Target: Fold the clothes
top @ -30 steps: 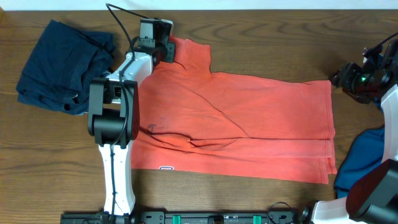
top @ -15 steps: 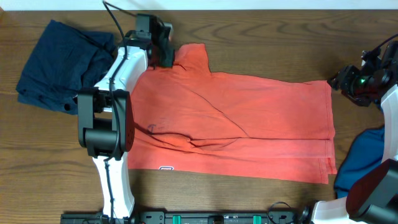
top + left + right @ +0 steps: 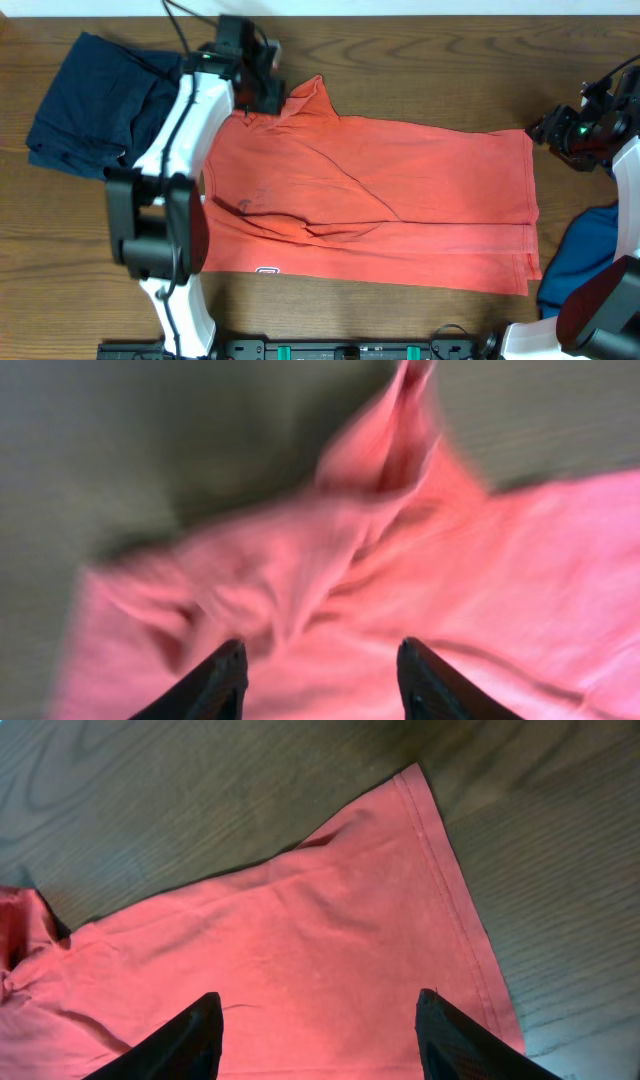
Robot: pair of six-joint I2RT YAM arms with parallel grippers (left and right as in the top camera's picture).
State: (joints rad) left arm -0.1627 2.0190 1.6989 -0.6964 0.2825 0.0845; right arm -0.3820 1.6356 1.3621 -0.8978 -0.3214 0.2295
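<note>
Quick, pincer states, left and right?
Left pincer: open, holding nothing, over the red T-shirt.
Right pincer: open, holding nothing, over its corner.

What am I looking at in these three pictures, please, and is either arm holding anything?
These are two robot arms at a wooden table. One picture looks down from above; the other two come from a camera on each wrist, showing that arm's own dark fingertips. A coral-red T-shirt lies spread out, with a dark blue garment bunched at the left and blue cloth at the right edge. The left pincer is open over the shirt's crumpled sleeve; the right pincer is open near a hemmed corner. Neither holds anything.
</note>
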